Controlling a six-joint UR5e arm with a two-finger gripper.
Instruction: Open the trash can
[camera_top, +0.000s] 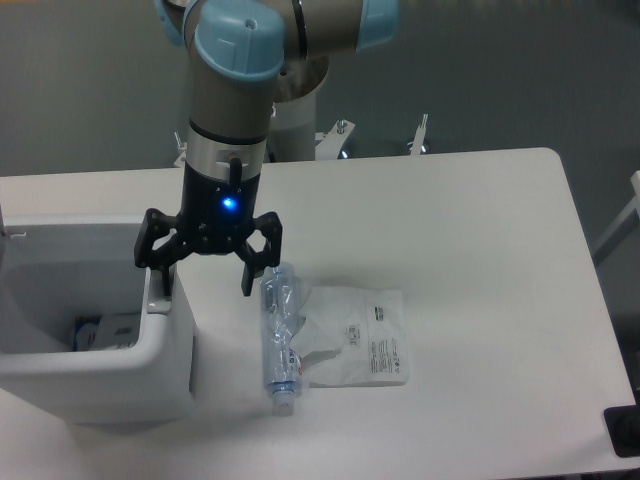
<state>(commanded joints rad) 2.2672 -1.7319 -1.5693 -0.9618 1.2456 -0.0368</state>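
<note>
The tool (208, 275) hangs from the arm (230, 90) with its two black fingers (247, 270) spread wide and nothing between them, a blue light glowing on its body. Its left finger reaches down at the right rim of the trash can (120, 370), touching or nearly touching the edge; which one cannot be told. The trash can sits to the left of and below the tool, at the near left part of the counter (480, 250). It is open: the inside shows, with some litter (105, 332) at the bottom. Only a thin sliver of the lid (10, 236) shows at the far left. Just beside the right finger, below it, lies a crushed clear bottle (279, 335), cap end pointing away from the tool. A white packet (360, 338) lies against the bottle on its right
</note>
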